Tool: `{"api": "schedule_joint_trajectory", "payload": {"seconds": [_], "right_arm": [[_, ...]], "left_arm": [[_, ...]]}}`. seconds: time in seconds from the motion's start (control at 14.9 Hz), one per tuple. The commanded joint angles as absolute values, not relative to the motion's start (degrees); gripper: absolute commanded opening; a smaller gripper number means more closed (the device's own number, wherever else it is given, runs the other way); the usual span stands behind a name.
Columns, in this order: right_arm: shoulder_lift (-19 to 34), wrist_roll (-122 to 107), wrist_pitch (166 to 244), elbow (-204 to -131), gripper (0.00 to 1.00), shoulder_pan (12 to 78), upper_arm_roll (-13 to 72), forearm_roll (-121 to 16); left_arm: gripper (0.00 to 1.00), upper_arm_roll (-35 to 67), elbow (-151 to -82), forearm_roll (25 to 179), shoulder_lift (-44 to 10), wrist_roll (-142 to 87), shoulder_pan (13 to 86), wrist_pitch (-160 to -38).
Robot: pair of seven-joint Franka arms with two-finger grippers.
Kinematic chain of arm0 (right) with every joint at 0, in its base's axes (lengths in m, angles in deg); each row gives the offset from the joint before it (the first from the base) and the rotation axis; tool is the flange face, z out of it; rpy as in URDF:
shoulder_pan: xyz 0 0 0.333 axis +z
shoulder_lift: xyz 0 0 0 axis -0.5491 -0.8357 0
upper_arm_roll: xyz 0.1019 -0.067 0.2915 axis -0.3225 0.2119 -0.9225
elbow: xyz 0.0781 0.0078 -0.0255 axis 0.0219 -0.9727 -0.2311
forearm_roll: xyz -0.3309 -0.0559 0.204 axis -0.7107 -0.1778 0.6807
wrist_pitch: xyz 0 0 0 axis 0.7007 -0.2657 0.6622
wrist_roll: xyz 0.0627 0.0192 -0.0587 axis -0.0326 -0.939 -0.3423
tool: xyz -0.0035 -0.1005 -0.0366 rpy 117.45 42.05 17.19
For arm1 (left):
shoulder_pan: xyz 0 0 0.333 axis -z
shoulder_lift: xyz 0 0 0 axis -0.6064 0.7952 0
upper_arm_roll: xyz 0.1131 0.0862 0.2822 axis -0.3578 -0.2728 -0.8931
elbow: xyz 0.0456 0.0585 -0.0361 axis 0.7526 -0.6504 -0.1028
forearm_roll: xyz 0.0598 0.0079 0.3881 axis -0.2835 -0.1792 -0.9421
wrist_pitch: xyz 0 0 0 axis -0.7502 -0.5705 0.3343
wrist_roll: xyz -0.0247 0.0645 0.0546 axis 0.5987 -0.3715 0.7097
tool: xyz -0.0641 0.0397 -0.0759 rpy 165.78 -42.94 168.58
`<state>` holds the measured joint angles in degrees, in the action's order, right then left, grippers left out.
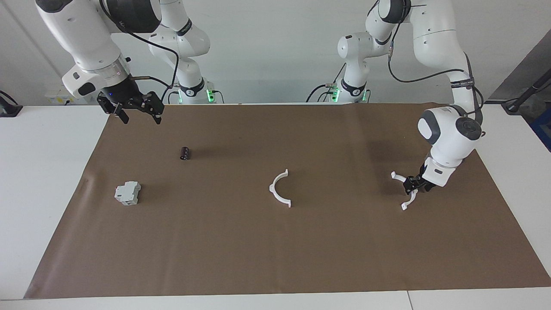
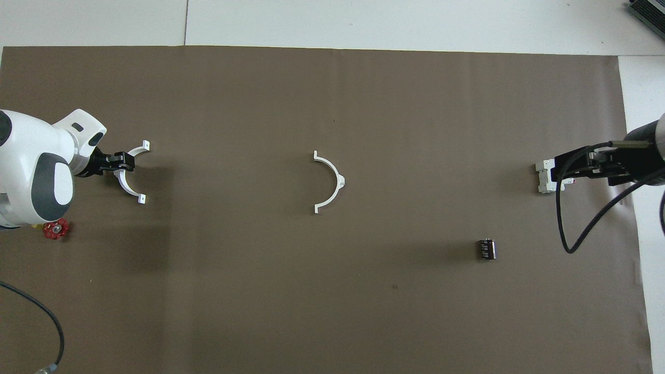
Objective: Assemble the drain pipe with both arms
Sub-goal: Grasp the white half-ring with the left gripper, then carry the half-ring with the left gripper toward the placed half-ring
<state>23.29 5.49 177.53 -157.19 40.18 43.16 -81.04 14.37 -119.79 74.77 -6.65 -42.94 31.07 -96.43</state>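
Over at the left arm's end of the worktop [image 1: 64, 172], the left gripper [image 1: 412, 184] is down at one white half-ring [image 1: 408, 196] on the brown mat [image 1: 275, 249]; I cannot tell whether its jaws pinch it. The other half-ring [image 1: 279, 194] lies mid-mat, well apart. The right gripper [image 1: 138, 116] hangs with jaws spread above the mat's other end, near a black cylinder [image 1: 184, 153] and grey block [image 1: 127, 193].

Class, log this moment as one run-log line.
left gripper: at end half-ring | right gripper: open, raised, waiting | middle half-ring: untouched
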Motion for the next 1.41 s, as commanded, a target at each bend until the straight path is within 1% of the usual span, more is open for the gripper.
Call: {"api": "schedule_joint_trajectory", "payload": {"seconds": [0.0, 0.07, 0.13, 0.27, 0.34, 0.4, 0.47, 0.54, 0.6, 0.87, 1.14, 1.34], "right_arm": [[23.6, 5.7, 177.6, -157.6, 1.0, 39.5, 42.8, -81.0], [23.6, 5.7, 177.6, -157.6, 1.0, 39.5, 42.8, -81.0], [23.6, 5.7, 177.6, -157.6, 1.0, 39.5, 42.8, -81.0], [23.6, 6.0, 177.6, -157.6, 1.0, 39.5, 42.9, -81.0], [23.6, 5.6, 177.6, -157.6, 1.0, 39.1, 43.1, -81.0], [23.4, 5.5, 178.8, -157.3, 1.0, 38.8, 43.0, -82.0], [23.3, 5.5, 181.9, -157.3, 1.0, 39.1, 42.9, -82.9], [23.3, 5.1, 182.3, -157.2, 1.0, 39.2, 42.9, -84.3], [23.4, 4.3, 181.9, -157.2, 1.0, 39.2, 42.8, -84.8], [23.5, 4.1, 180.0, -157.2, 1.0, 39.0, 42.7, -83.7], [23.6, 4.0, 180.0, -157.3, 1.0, 39.2, 42.6, -83.8], [23.8, 3.9, 179.8, -157.6, 1.0, 38.9, 42.6, -83.8]], "left_arm": [[0.46, 14.0, -121.7, 73.3, -8.0, -41.9, 31.6, -98.1], [0.33, 14.0, -121.7, 73.2, -8.0, -41.9, 31.6, -98.1], [0.22, 13.9, -121.7, 73.2, -8.0, -42.0, 31.6, -98.1], [0.03, 14.0, -121.6, 73.1, -8.0, -42.1, 31.6, -98.1], [0.0, 14.0, -121.6, 73.0, -8.1, -42.1, 31.7, -98.1], [0.0, 14.0, -121.5, 72.5, -8.1, -42.1, 31.7, -98.1], [0.0, 14.0, -121.5, 72.4, -8.1, -42.1, 32.1, -98.0], [0.0, 14.0, -121.4, 72.4, -8.1, -42.1, 32.1, -97.9], [0.0, 14.0, -121.2, 72.4, -8.2, -41.9, 32.1, -97.6], [0.0, 14.7, -121.0, 72.3, -9.2, -33.4, 37.1, -95.6], [0.0, 17.8, -121.0, 72.3, -12.3, -28.5, 39.5, -89.5], [0.0, 18.8, -121.1, 72.3, -12.2, -28.0, 42.2, -89.0]]}}
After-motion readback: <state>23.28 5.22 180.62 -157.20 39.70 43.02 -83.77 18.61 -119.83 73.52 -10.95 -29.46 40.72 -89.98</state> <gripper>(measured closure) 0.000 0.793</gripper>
